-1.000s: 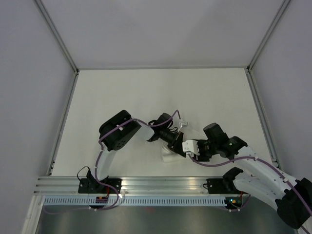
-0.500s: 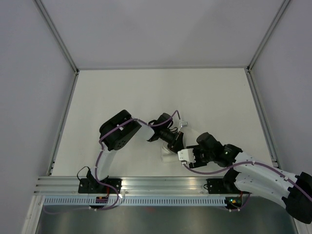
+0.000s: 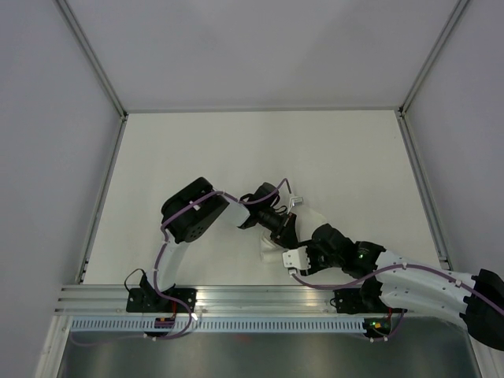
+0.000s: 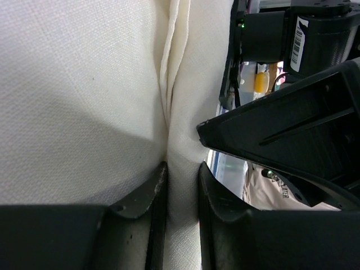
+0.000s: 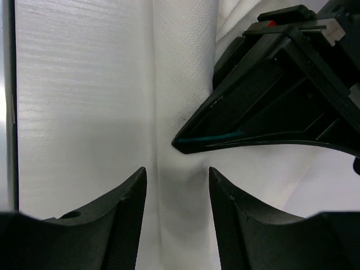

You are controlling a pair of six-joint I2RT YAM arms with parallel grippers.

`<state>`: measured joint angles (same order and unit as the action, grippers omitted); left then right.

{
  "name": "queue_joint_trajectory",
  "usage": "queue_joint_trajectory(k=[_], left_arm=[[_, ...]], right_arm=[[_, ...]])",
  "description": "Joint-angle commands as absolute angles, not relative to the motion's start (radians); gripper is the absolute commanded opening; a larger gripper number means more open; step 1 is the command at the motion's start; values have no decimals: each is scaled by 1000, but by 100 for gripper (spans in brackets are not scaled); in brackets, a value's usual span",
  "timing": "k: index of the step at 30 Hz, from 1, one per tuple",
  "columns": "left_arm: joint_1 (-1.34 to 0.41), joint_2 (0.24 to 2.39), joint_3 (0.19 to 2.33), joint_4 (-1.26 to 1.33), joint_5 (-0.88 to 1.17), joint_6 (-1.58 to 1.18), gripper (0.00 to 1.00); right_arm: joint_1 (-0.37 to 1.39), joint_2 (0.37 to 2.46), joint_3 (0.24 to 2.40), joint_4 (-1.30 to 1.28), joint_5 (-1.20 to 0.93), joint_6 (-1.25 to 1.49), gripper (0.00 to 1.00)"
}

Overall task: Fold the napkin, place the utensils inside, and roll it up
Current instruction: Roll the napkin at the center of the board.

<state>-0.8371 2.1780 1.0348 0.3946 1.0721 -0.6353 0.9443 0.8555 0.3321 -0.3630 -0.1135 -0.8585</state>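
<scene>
Off-white tabletop (image 3: 236, 150), grey enclosure walls (image 3: 47, 157) on three sides. Both arms meet close to the near edge.

Left gripper (image 4: 181, 169): fingers drawn almost together, with only a narrow slot between them. A raised fold of the thin white woven-textured napkin (image 4: 84, 101) is pinched in that slot. Beyond the fingertips the fold runs on as a doubled edge. Outside the left finger the sheet lies broad and flat.

Right gripper (image 5: 177, 174): fingers moderately parted, nothing clamped. A soft ridge of napkin runs lengthwise through the gap; as far as I can tell it touches neither pad. The black tip of the left gripper sits just beyond the right fingertips, off to their right and on the same ridge.

Utensils: none visible in any view. I cannot tell whether they lie inside the fold.

Handling, as a judgement: the sheet is light and limp, with no stiffness of its own. It would sag or spring open if released, and the layers can slide over each other. The best hold is across the ridge, through all layers, just beside the left fingers. Catching only the top layer would peel the fold apart.
</scene>
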Motion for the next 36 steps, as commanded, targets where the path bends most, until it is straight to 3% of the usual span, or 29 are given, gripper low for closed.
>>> queue_joint_trajectory(k=[1,4,6,9,10,11,12,16,29,36], left_arm=[[-839,2269,996,212,910,-638,3],[-839,2275,1002,212,920,-652,4],[-836,2278,1011,193,922,-650,4],[-831,2275,1017,187,925,-652,12],[-827,2269,1016,187,922,-650,13],[-824,2263,1006,201,919,-655,19],[-821,2238,996,219,905,-673,22],[-793,2140,937,322,877,-725,38],[-562,1775,862,290,697,-703,43],[-437,1430,868,117,349,-571,43]], right_arm=[[977,876,308,-292,-17,-833,53],[1008,905,275,-253,-6,-827,50],[1025,913,258,-227,31,-821,42],[1042,942,261,-218,43,-810,35],[1042,959,265,-218,43,-807,29],[1042,965,271,-218,37,-802,17],[1042,971,276,-219,34,-798,14],[1035,1002,301,-255,5,-798,11],[784,1339,615,-475,-352,-906,8],[629,1629,917,-701,-550,-1034,8]])
